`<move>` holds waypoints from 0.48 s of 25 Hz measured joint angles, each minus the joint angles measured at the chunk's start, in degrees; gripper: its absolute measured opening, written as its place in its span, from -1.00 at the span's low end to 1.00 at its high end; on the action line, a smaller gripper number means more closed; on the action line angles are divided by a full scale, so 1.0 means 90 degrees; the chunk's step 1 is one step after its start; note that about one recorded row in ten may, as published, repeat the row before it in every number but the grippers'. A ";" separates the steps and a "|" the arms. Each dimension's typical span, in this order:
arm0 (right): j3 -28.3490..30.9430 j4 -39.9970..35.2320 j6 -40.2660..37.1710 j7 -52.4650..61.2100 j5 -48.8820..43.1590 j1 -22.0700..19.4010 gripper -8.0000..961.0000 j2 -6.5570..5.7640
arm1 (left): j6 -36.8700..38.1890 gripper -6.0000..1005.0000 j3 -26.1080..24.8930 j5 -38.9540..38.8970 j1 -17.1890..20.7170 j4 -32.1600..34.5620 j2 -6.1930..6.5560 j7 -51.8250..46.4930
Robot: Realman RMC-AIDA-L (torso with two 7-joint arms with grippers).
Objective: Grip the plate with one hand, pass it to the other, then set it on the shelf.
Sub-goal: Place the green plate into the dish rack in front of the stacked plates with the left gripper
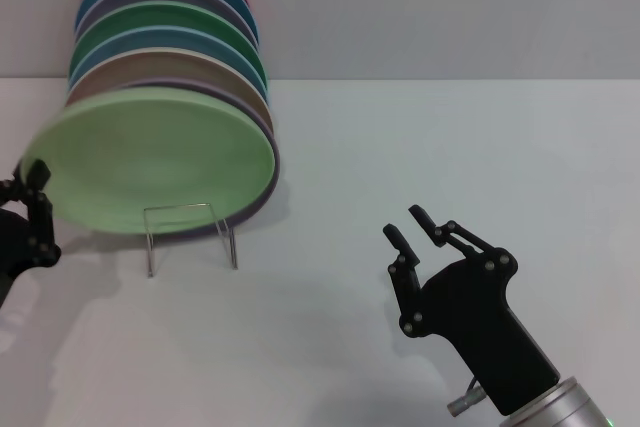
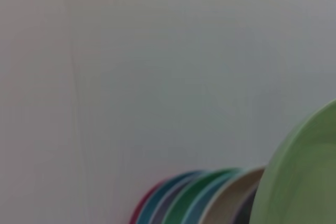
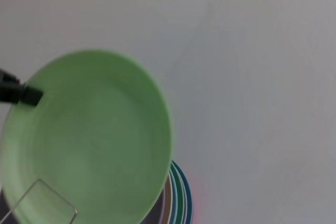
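The light green plate (image 1: pixel 150 162) is held tilted in my left gripper at the front of the row on the wire shelf (image 1: pixel 232 243). It looks blurred. My left gripper (image 1: pixel 36 197) is at the plate's left rim, at the view's left edge, and appears shut on that rim. In the right wrist view one black fingertip (image 3: pixel 23 94) lies on the rim of the plate (image 3: pixel 94 135). The plate's edge also shows in the left wrist view (image 2: pixel 304 177). My right gripper (image 1: pixel 418 226) is open and empty, low over the table to the right of the shelf.
Several upright coloured plates fill the shelf behind the light green one: a lilac plate (image 1: pixel 268 197) right behind it, a tan one (image 1: pixel 170 69), a darker green one (image 1: pixel 170 22), and blue and red ones. The white table (image 1: pixel 450 147) extends to the right.
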 joint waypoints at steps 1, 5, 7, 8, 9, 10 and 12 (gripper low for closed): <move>0.0000 -0.0001 -0.0001 -0.0001 0.0000 0.0000 -0.51 0.0000 | -0.0210 -0.90 0.0029 0.0002 -0.0009 -0.0013 -0.0006 0.0126; -0.0001 -0.0009 0.0008 -0.0003 0.0000 0.0000 -0.51 0.0000 | -0.0370 -0.90 0.0081 0.0003 -0.0010 -0.0005 -0.0010 0.0257; 0.0004 -0.0010 0.0026 -0.0005 0.0000 0.0008 -0.51 0.0000 | -0.0440 -0.90 0.0149 0.0003 0.0011 -0.0015 -0.0011 0.0345; 0.0005 -0.0010 0.0029 -0.0006 0.0000 0.0018 -0.51 0.0000 | -0.0495 -0.90 0.0165 0.0002 0.0013 -0.0026 -0.0010 0.0360; 0.0005 -0.0010 0.0029 -0.0006 0.0000 0.0018 -0.51 0.0000 | -0.0495 -0.90 0.0165 0.0002 0.0013 -0.0026 -0.0010 0.0360; 0.0005 -0.0010 0.0032 -0.0006 0.0000 0.0024 -0.51 0.0000 | -0.0515 -0.90 0.0165 0.0000 0.0014 -0.0036 -0.0012 0.0369; 0.0005 -0.0010 0.0032 -0.0007 0.0000 0.0025 -0.51 0.0000 | -0.0553 -0.90 0.0152 -0.0010 0.0020 -0.0060 -0.0018 0.0408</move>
